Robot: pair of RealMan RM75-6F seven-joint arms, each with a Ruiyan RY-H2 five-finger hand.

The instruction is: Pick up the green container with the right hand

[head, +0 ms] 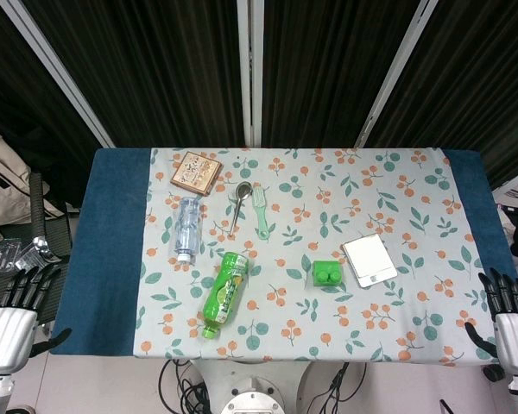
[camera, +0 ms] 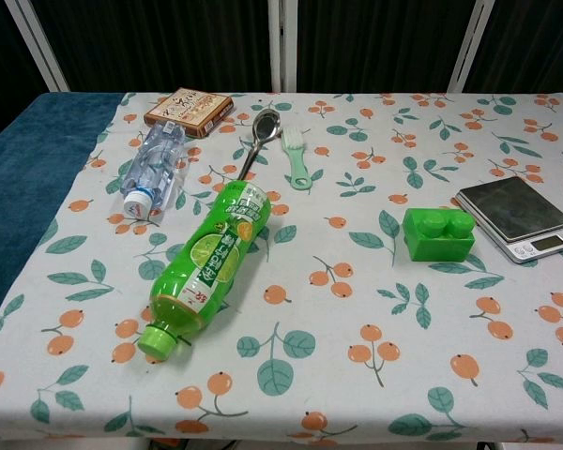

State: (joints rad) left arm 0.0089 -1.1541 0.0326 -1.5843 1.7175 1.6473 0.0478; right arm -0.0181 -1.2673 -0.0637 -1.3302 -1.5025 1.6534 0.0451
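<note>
Green container: small bright-green plastic box, two round raised knobs on top; sits upright and flat on floral tablecloth, right of table's middle; touched by nothing; stands free, nothing stacked on it; long side runs roughly across table; no lid visible

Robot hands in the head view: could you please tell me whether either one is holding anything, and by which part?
Nothing is held. The left robot hand and right robot hand are both off the table's edges, fingers apart; the green container lies untouched on the cloth.
</note>
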